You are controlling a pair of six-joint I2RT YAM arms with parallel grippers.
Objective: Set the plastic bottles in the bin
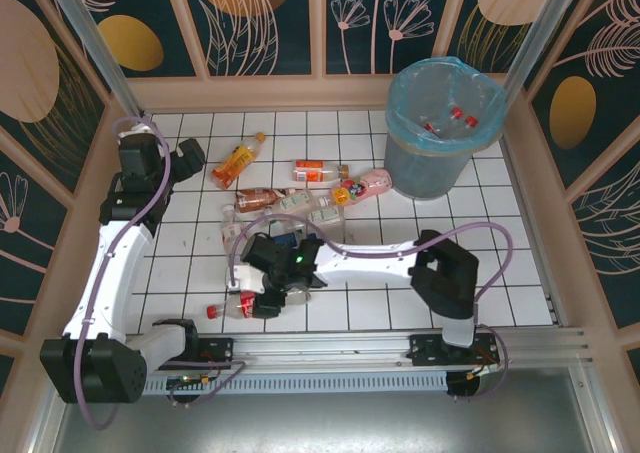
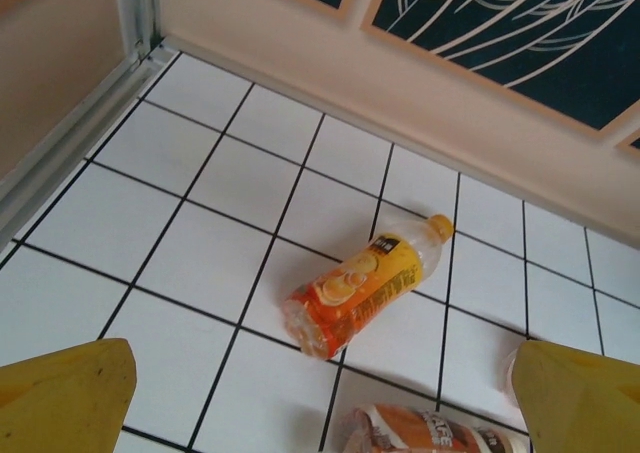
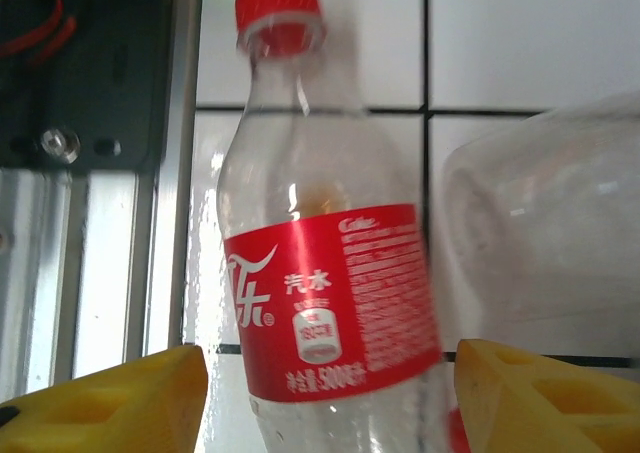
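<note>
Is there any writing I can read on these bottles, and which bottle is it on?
"汽水": on the red label of the red-capped bottle.
"500": in the bottom line of that label; the rest of the line is blurred.
Big white logo and fine print on that label: unreadable.
Orange bottle label: too small to read.
Cut-off bottle beside it: letters blurred.
</note>
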